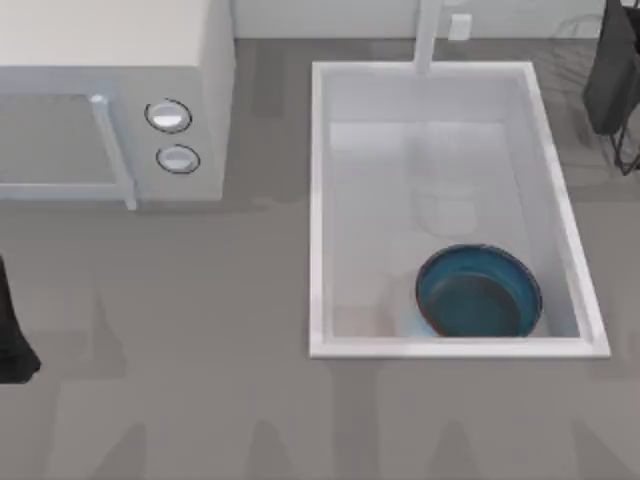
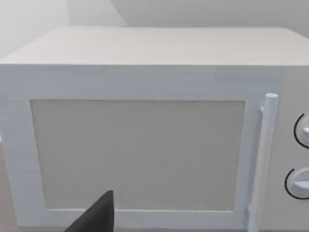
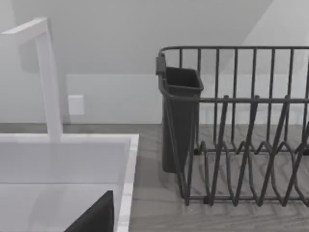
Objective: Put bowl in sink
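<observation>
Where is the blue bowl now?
In the top view, the bowl sits inside the sink, in its near right corner, far from the faucet.

The bowl (image 1: 479, 292) looks smooth and faintly glossy, like glazed ceramic. The sink (image 1: 323, 200) is smooth, matt white. The desk (image 1: 200, 380) shows a grey wood grain. The rack (image 3: 241, 145) is dark wire.

Bowl (image 1: 479, 292) in sink's (image 1: 318, 200) near right corner; microwave (image 1: 110, 100) left.
</observation>
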Action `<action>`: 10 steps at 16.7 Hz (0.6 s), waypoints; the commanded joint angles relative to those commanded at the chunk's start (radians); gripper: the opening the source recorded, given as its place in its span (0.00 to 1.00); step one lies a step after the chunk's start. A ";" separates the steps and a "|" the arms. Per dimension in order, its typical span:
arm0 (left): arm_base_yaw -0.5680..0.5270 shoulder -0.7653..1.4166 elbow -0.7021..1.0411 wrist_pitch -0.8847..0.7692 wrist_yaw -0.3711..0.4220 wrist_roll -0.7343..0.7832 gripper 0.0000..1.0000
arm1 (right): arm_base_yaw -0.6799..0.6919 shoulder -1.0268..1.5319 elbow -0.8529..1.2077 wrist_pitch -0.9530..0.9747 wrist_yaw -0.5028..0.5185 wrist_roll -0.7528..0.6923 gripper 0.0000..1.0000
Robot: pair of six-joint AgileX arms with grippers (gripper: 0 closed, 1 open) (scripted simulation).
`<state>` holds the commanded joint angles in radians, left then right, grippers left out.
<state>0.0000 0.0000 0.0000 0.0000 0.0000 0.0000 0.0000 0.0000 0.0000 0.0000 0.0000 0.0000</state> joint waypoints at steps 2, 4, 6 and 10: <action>0.000 0.000 0.000 0.000 0.000 0.000 1.00 | 0.000 0.000 0.000 0.000 0.000 0.000 1.00; 0.000 0.000 0.000 0.000 0.000 0.000 1.00 | 0.006 0.031 0.029 -0.019 -0.001 0.005 1.00; 0.000 0.000 0.000 0.000 0.000 0.000 1.00 | 0.019 0.103 0.098 -0.063 -0.002 0.017 1.00; 0.000 0.000 0.000 0.000 0.000 0.000 1.00 | 0.055 0.375 0.321 -0.205 -0.002 0.056 1.00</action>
<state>0.0000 0.0000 0.0000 0.0000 0.0000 0.0000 0.0549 0.3750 0.3205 -0.2052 -0.0017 0.0563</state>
